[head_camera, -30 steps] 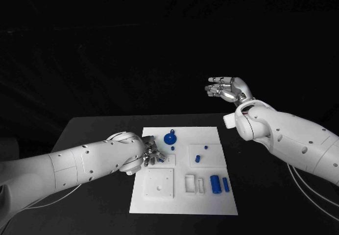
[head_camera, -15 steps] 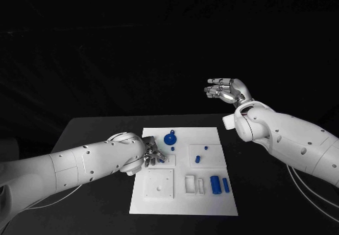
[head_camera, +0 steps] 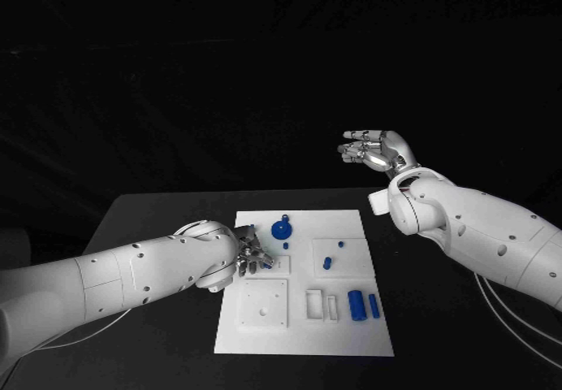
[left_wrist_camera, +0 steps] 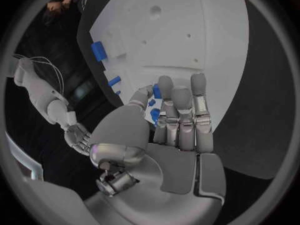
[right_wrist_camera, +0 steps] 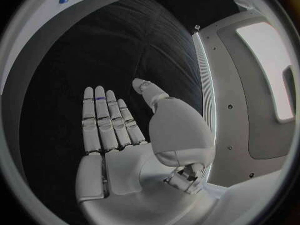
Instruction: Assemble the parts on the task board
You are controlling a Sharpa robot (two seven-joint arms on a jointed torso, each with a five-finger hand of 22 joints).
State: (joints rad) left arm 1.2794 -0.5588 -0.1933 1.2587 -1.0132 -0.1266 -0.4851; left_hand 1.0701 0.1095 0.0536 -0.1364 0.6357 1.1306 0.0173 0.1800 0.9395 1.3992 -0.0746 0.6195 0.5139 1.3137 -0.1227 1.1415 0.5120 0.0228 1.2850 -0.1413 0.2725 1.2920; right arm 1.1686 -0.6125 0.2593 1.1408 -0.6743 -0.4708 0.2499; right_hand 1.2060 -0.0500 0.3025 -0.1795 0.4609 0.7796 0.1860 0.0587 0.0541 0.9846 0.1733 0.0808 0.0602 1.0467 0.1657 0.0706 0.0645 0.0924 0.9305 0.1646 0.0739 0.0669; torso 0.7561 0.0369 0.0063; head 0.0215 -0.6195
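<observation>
The white task board (head_camera: 304, 333) lies in the middle of the black table. My left hand (head_camera: 252, 253) hovers low over the board's left edge, fingers curled towards the thumb (left_wrist_camera: 181, 115). Blue shows in the gap between its thumb and fingers (left_wrist_camera: 154, 116); I cannot tell whether it is pinched or stands on the board behind. A round blue part (head_camera: 283, 230) stands just beyond the hand. Small blue parts (head_camera: 328, 262) lie mid-board, and two blue cylinders (head_camera: 357, 306) lie near the right edge. My right hand (head_camera: 375, 149) is raised high beyond the table's far side, palm bare (right_wrist_camera: 119, 135).
A square white block with holes (head_camera: 265, 305) and a white slotted holder (head_camera: 318, 305) sit on the board's near half. Black table (head_camera: 153, 219) stretches to the left and right of the board. My right forearm (head_camera: 469, 223) hangs above the table's right side.
</observation>
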